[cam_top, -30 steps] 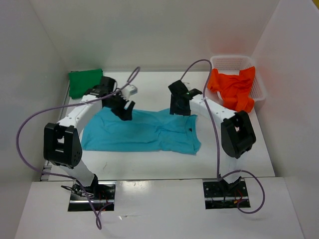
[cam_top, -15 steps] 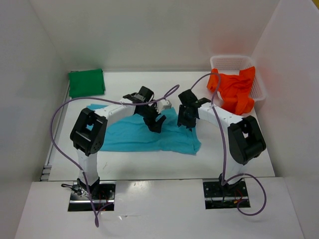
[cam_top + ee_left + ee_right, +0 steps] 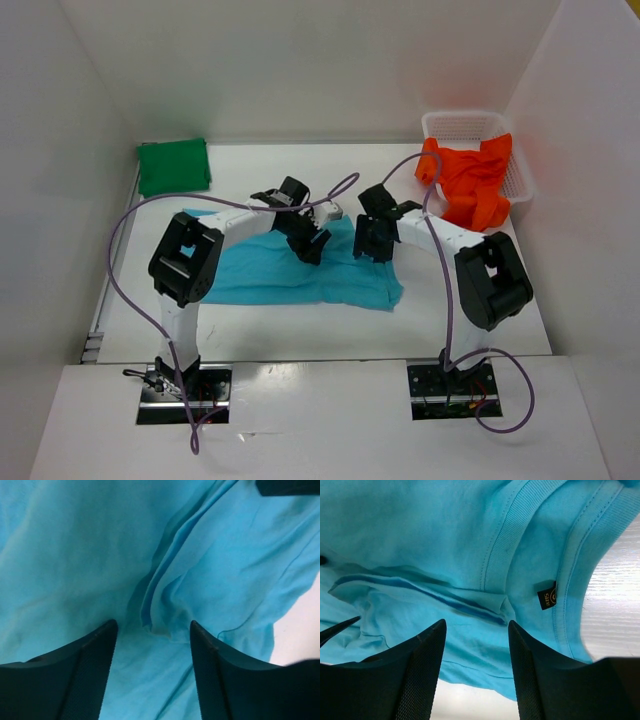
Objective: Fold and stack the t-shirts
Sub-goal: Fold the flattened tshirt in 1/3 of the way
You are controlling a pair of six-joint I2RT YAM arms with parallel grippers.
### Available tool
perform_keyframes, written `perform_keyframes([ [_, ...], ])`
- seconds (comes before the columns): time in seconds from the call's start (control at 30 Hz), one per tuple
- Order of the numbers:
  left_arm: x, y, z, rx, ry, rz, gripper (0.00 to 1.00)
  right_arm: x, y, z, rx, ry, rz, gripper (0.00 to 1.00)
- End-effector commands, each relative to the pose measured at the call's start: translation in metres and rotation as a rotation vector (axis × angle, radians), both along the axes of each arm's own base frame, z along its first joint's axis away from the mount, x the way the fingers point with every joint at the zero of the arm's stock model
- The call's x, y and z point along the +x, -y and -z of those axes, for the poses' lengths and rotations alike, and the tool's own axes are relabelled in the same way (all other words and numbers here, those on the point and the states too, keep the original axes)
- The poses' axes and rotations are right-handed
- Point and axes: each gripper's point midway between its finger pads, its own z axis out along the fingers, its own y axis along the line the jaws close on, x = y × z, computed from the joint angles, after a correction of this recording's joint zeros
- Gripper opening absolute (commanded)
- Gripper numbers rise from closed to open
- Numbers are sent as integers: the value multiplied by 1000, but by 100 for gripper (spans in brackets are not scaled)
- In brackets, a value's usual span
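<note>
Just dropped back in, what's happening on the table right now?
Both arms are on the turquoise t-shirt, spread out mid-table. The left gripper and right gripper hover open over raised creases in it, nothing clamped. The green t-shirt lies folded at the far left; the orange t-shirt spills over the white basket.

Parted jaws flank a fold of turquoise t-shirt.

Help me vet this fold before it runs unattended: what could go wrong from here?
1. The open left gripper hangs over a raised ridge in the turquoise-blue cloth t-shirt; closing may pinch several layers and skew the fold.
2. The open right gripper hangs near the ribbed collar, over another crease; it may grab unevenly.
3. Both grippers sit close together; they could bump.
</note>
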Motion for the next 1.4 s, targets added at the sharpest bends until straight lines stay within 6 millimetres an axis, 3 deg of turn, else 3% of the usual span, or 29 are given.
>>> perform_keyframes([
  [0.0,0,9,5,-26,-33,-1,66,14,-6,-4,20,35,2,58],
  [0.2,3,11,3,-31,-25,-1,45,6,-4,8,7,-10,-2,56],
  [0.3,0,11,2,-34,-38,4,37,5,-3,12,2,-21,-2,48],
  [0.43,-1,13,-1,-41,-42,8,26,9,-4,10,2,-10,10,15],
  [0.7,-2,12,-2,-36,-51,7,2,31,-5,-24,-10,74,11,0],
  [0.8,-2,12,-2,-37,-57,0,0,46,-10,-22,-23,84,-3,0],
  [1.0,0,7,-7,-35,-50,-20,0,74,-2,-26,-52,119,8,0],
  [1.17,-4,2,-6,-19,-59,-48,0,85,-1,-10,-78,96,-13,0],
  [1.27,-5,-1,-6,-7,-64,-74,0,91,1,-9,-76,103,-4,6],
  [1.37,-3,-3,-5,8,-61,-93,4,98,0,-7,-64,106,1,20],
])
